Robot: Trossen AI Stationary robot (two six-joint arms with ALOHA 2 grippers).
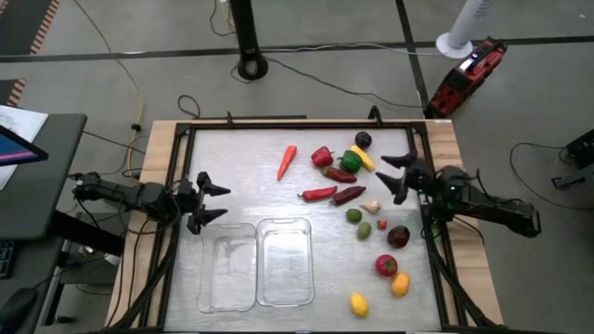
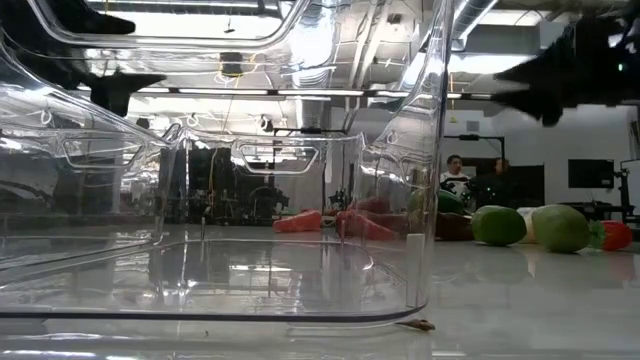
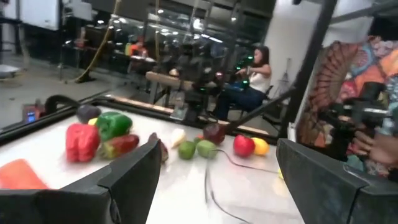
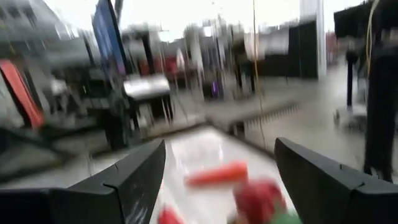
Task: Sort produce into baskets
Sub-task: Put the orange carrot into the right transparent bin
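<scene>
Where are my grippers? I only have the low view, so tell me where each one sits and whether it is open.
Observer: The left gripper is open, just off the far left corner of the left bin.
Operator: Now give me the right one.
Observer: The right gripper is open too, at the table's right side, beside the yellow pepper.
Operator: Confirm what is in the bins.
Observer: Nothing. The left bin and the right bin are both empty; the carrot and all the other produce lie on the table.
</scene>
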